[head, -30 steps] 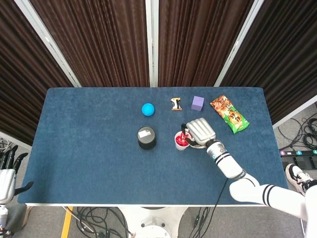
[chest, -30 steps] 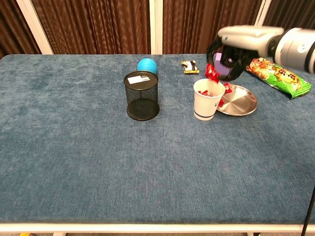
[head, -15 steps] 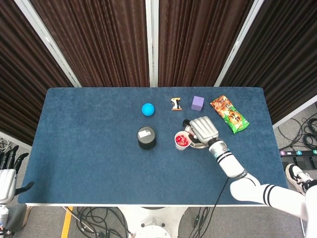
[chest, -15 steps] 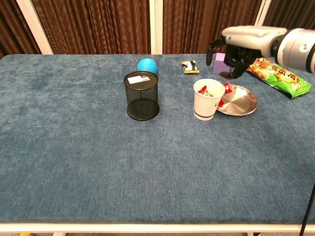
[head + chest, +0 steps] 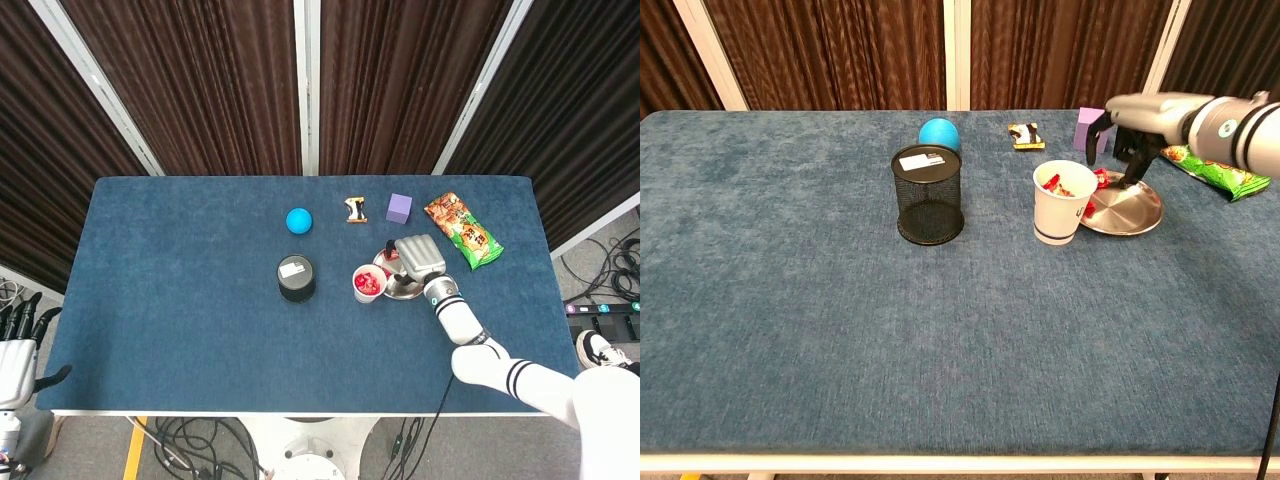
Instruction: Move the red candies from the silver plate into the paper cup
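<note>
1. The blue tabletop (image 5: 840, 330) carries everything, with dark curtains behind it.
2. My right hand (image 5: 1127, 140) hangs palm down over the far side of the silver plate, fingers (image 5: 1137, 165) pointing down toward it with the thumb set apart, and nothing is held in it. In the head view it shows as a grey block (image 5: 418, 255) above the plate's right part.
3. My left hand (image 5: 18, 340) sits off the tabletop's near left corner, fingers spread and holding nothing (only the head view shows it).
4. The green snack bag (image 5: 462, 231) lies at the far right, slanted, well apart from the plate.
5. The black mesh cup (image 5: 929, 194) stands upside down left of the paper cup, a white label on its top.
6. The silver plate (image 5: 1135, 212) lies flat, its left rim hidden behind the paper cup.
7. The paper cup (image 5: 1062, 204) stands upright, just in front of the plate's left edge, and red candies (image 5: 1058, 184) show inside it (the head view looks straight down on them (image 5: 367, 284)).
8. The blue ball (image 5: 937, 132) rests behind the mesh cup.
9. The purple cube (image 5: 399, 208) sits beyond the plate, near the far edge.
10. A small dark wrapped sweet (image 5: 1025, 135) lies between the ball and the cube.
11. Red candy (image 5: 1099, 179) remains on the plate's left side, just beside the cup's rim; I cannot tell how many pieces.
</note>
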`<state>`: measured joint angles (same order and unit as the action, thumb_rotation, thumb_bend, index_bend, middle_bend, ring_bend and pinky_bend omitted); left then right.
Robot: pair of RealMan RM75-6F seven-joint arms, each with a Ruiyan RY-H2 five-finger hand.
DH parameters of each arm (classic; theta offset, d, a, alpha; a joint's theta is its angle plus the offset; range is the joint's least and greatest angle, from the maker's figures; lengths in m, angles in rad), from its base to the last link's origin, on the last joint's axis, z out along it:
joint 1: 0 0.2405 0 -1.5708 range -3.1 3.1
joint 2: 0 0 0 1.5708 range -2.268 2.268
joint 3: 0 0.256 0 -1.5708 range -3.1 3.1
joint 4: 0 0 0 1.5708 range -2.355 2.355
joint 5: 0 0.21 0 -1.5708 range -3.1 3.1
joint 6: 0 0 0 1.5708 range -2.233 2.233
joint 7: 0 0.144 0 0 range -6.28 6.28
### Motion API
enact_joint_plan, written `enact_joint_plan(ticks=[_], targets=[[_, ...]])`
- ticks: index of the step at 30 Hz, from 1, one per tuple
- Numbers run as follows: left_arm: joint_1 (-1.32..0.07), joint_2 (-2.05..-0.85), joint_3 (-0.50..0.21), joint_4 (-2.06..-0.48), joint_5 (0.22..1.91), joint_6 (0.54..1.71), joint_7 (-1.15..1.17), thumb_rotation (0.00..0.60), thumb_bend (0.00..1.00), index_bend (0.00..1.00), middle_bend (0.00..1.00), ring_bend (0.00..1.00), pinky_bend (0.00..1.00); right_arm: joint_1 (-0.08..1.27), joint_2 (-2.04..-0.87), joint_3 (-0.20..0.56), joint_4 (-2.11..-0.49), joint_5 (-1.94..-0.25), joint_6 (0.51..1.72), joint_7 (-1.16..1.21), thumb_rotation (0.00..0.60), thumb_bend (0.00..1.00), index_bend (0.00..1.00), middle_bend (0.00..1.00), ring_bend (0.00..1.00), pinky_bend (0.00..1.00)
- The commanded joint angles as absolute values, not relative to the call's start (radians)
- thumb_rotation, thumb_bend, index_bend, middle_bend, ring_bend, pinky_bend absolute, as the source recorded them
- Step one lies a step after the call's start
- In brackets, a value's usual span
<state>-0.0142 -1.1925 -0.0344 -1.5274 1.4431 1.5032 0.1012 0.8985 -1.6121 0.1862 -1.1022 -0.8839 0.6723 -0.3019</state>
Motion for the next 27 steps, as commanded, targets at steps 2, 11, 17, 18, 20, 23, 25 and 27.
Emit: enact_joint_plan(ticks=[2,11,17,18,20,23,25,27], targets=[[-0.016,-1.19,-0.034,-1.532,1.444,1.501,0.106,0.6,0.0,0.24,0.09,0.07,0.06,0.914,-1.671,0.186,-1.025,-0.884,0.631,-0.265,0.6,0.2,0.42,0.9,0.94,1.0],[-0.017,-1.189,-0.035,-1.534,1.44,1.499,0.109,0.6,0.0,0.24,0.09,0.07,0.06,0.935,-1.737,0.192,-0.932,-0.888,0.59,-0.246,0.6,0.19,0.43,0.9,0.94,1.0],[-0.015,-1.19,-0.033,-1.532,1.436,1.498,0.107,0.6,0.0,0.24,0.09,0.07,0.06,0.946,-1.768,0.198,-0.886,-0.883,0.576,-0.247,0.6,0.19,0.43,0.9,0.94,1.0],[-0.015,-1.19,-0.034,-1.532,1.436,1.498,0.107,0.6,0.0,0.24,0.09,0.07,0.06,0.947,-1.771,0.199,-0.881,-0.883,0.575,-0.247,0.6,0.19,0.43,0.9,0.94,1.0],[-0.014,-1.191,-0.034,-1.529,1.435,1.498,0.105,0.6,0.0,0.24,0.09,0.07,0.06,0.949,-1.777,0.199,-0.869,-0.883,0.571,-0.25,0.6,0.2,0.43,0.9,0.94,1.0],[-0.015,-1.192,-0.034,-1.527,1.434,1.496,0.103,0.6,0.0,0.24,0.09,0.07,0.06,0.951,-1.785,0.2,-0.854,-0.879,0.564,-0.254,0.6,0.22,0.45,0.9,0.94,1.0],[-0.015,-1.192,-0.034,-1.525,1.434,1.496,0.102,0.6,0.0,0.24,0.09,0.07,0.06,0.952,-1.788,0.2,-0.849,-0.877,0.561,-0.257,0.6,0.28,0.47,0.9,0.94,1.0],[-0.015,-1.193,-0.034,-1.523,1.433,1.496,0.101,0.6,0.0,0.24,0.09,0.07,0.06,0.952,-1.788,0.199,-0.845,-0.877,0.562,-0.261,0.6,0.34,0.51,0.9,0.94,1.0]])
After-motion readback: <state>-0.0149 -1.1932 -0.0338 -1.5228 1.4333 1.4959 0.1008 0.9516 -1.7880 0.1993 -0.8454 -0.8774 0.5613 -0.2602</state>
